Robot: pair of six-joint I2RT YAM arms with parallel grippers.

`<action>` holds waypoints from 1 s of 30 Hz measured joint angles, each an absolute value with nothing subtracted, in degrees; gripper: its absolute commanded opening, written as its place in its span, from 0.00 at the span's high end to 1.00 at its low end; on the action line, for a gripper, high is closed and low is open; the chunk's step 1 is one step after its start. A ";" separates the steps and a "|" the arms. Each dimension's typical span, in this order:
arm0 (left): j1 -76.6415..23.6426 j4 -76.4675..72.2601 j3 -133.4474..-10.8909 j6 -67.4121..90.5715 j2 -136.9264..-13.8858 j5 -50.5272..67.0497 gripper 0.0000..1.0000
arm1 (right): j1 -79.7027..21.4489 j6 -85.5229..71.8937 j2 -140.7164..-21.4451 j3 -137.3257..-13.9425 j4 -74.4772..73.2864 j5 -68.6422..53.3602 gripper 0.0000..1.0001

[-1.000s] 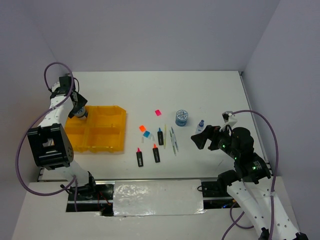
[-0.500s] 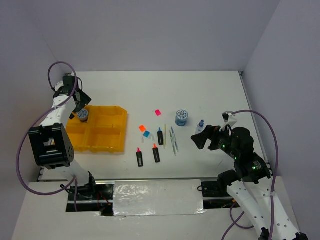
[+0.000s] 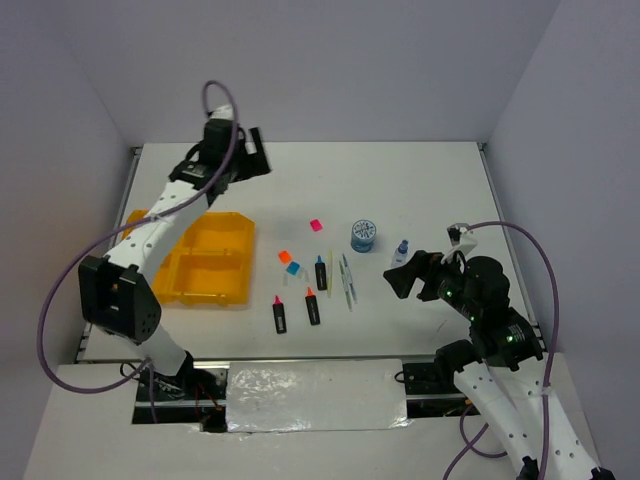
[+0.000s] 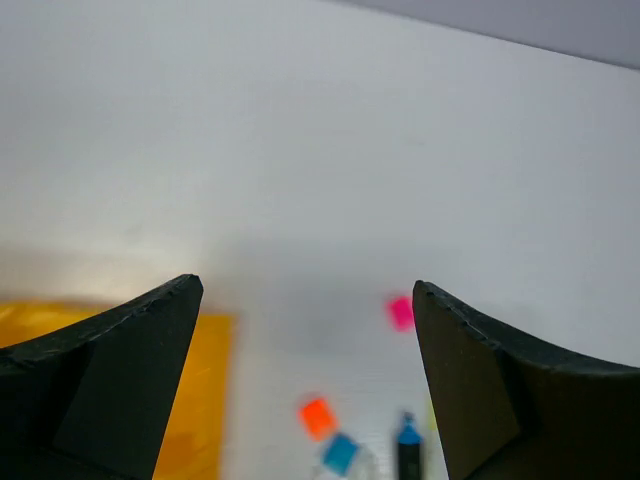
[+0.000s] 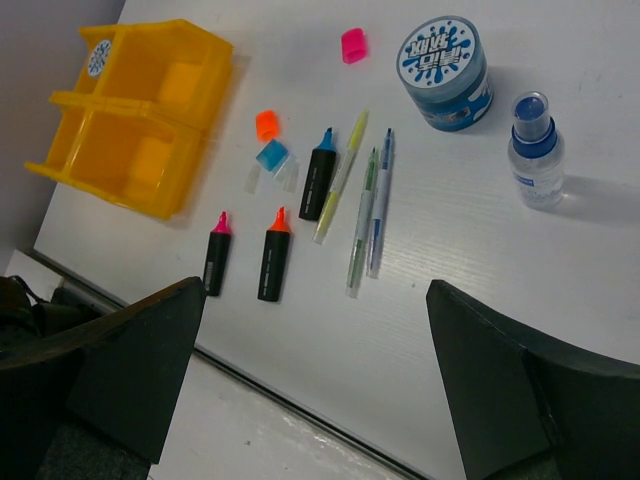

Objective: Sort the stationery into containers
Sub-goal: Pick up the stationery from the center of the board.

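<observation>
We find the tray (image 3: 210,297) at the left of the counter (image 3: 420,180), one tin (image 5: 97,57) in its far-left compartment. Right of the tray lie the small squares (image 3: 285,257), with markers (image 3: 313,306) just in front of them. Further right are the pens (image 3: 346,278), side by side. Behind them stands a second tin (image 3: 363,235), with the bottle (image 3: 401,248) just to its right.

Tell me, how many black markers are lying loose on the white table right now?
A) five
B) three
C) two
B: the right wrist view shows exactly three, the pink-capped marker, the orange-capped marker and the blue-capped marker, all lying outside the tray.
</observation>
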State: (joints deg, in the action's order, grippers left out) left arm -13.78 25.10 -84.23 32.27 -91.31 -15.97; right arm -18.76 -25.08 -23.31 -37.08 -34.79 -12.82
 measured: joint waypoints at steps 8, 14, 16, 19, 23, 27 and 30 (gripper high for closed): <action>-35.42 15.53 -99.66 16.34 -105.34 -4.45 0.01 | -18.76 -25.19 -20.32 -41.19 -39.62 -11.20 0.00; -41.93 17.12 -110.43 9.23 -119.70 -2.13 0.01 | -18.76 -24.80 -18.22 -45.98 -43.40 -9.69 0.00; -42.17 18.52 -111.53 7.75 -122.43 -1.50 0.01 | -18.76 -24.64 -17.65 -46.50 -44.38 -9.37 0.00; -42.78 20.69 -112.97 5.78 -125.08 -0.93 0.01 | -18.76 -24.58 -17.45 -46.57 -45.52 -9.02 0.00; -44.27 21.63 -113.82 4.21 -126.54 -0.89 0.01 | -18.76 -24.58 -17.47 -46.57 -46.44 -8.86 0.00; -45.69 21.82 -113.67 3.18 -127.24 -0.60 0.00 | -18.76 -24.56 -17.50 -46.57 -46.72 -8.82 0.00; -46.06 21.87 -113.08 3.18 -127.50 0.14 0.01 | -18.76 -24.56 -17.50 -46.57 -46.76 -8.82 0.00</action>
State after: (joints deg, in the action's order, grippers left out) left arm -46.06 21.87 -113.08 3.18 -127.50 0.14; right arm -18.76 -24.56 -17.50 -46.57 -46.76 -8.82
